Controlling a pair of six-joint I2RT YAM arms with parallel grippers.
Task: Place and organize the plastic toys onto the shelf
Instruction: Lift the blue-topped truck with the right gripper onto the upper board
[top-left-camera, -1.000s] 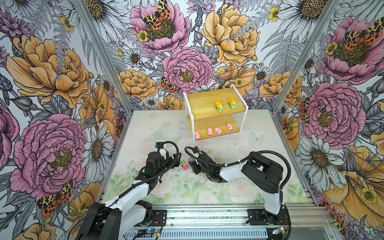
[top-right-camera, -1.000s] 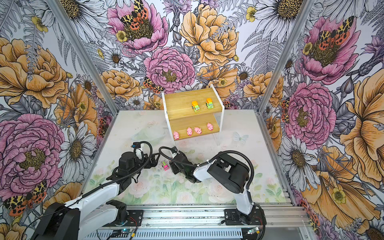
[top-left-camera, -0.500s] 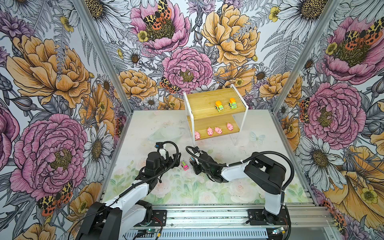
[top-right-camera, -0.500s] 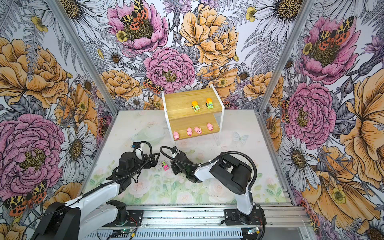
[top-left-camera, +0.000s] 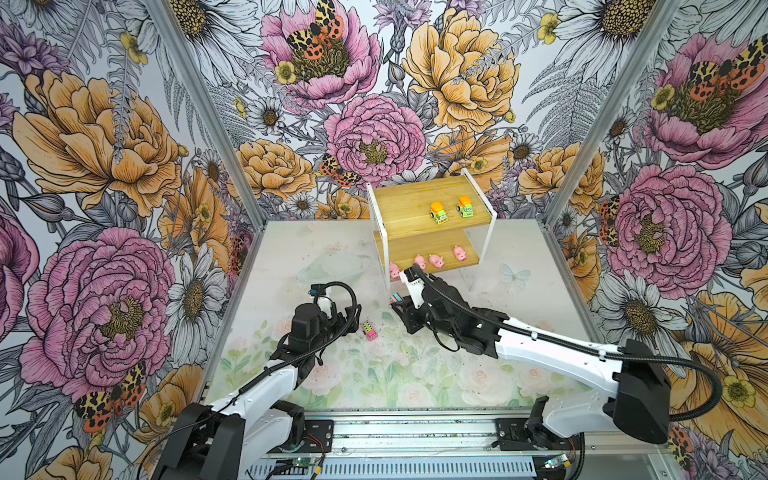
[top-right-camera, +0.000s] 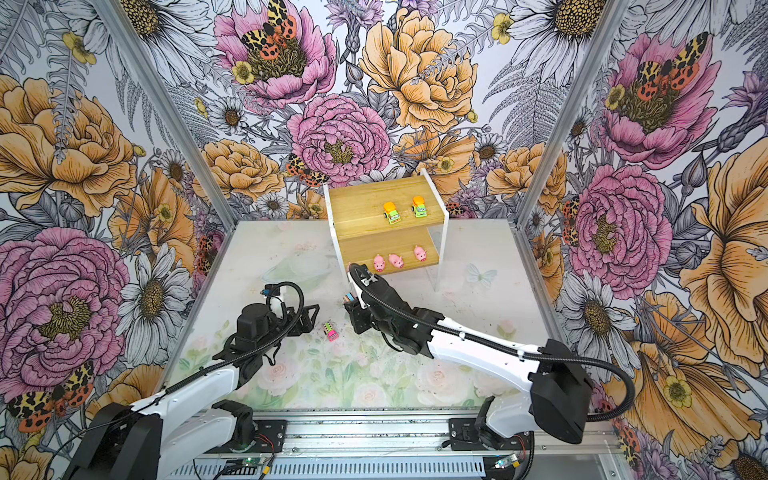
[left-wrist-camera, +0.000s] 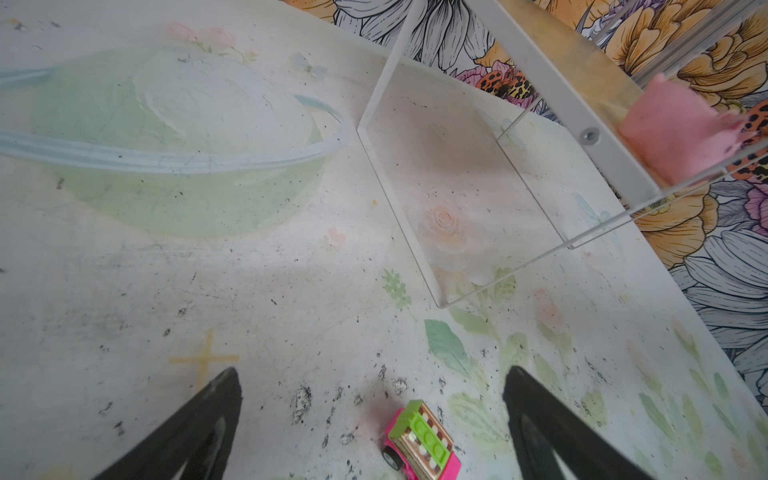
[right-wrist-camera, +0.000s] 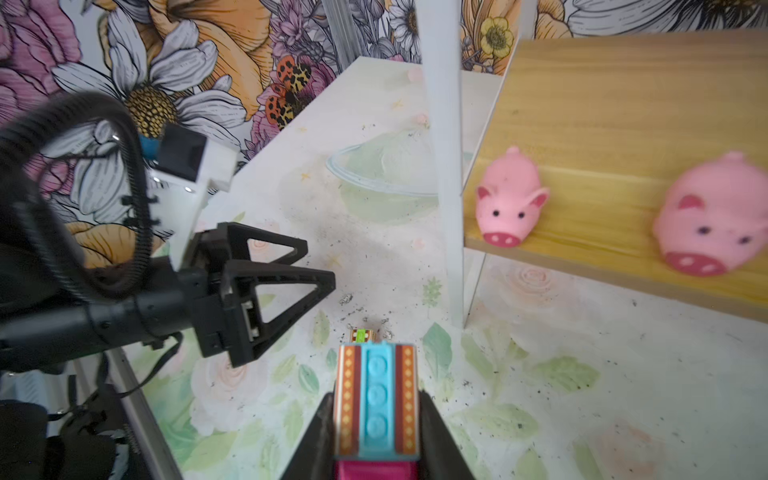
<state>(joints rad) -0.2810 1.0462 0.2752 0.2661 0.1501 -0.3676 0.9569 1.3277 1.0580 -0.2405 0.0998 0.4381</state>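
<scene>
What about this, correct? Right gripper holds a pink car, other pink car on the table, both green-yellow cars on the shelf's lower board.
One slip: both top views show the green-yellow cars on the shelf's upper board, not the lower. The right gripper holds a pink car; the other pink car lies on the table.

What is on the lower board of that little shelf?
Four pink pigs stand in a row on the lower board. Its rear is hidden under the upper board; anything there cannot be seen.
</scene>
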